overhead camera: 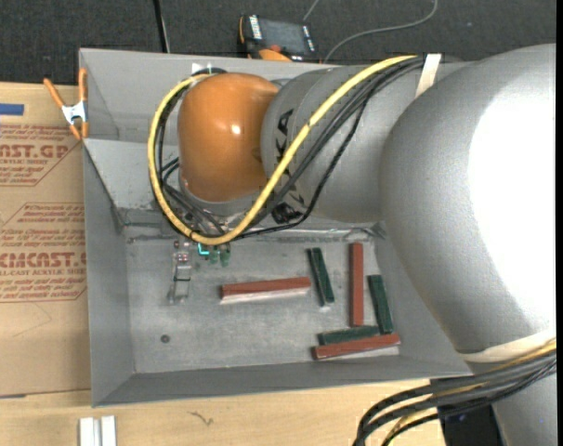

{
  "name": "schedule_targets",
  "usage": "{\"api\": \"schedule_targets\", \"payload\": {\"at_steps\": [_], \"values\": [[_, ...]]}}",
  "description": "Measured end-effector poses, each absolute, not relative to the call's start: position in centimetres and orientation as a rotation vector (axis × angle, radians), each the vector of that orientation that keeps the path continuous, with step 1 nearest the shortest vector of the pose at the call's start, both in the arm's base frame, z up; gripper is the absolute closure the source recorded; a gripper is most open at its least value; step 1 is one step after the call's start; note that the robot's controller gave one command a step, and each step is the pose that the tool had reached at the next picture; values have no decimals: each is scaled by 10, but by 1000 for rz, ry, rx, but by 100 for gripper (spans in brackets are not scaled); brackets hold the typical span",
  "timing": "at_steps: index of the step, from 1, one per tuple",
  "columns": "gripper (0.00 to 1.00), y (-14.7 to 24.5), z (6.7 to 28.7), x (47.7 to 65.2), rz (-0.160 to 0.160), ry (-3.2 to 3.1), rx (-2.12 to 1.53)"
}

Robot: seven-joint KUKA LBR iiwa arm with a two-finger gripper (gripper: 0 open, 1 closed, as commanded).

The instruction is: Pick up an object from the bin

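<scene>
One long reddish-brown bar lies near the hand, whose grip I cannot tell.

Grey bin w/ red sticks & green sticks (lying flat).

I saw a bulky arm of smooth silver-grey shells, capped at the wrist by a glossy orange cover. A yellow cable and thin black cables looped along it, tied by a white strap. Black lettering marked one link, and the gripper was bare metal.
</scene>
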State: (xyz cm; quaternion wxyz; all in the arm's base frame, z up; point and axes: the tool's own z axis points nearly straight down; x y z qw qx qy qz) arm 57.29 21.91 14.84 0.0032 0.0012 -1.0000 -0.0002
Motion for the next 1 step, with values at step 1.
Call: {"api": "schedule_targets", "payload": {"at_steps": [1], "values": [[0, 150, 185, 570, 2, -3141, -153]]}}
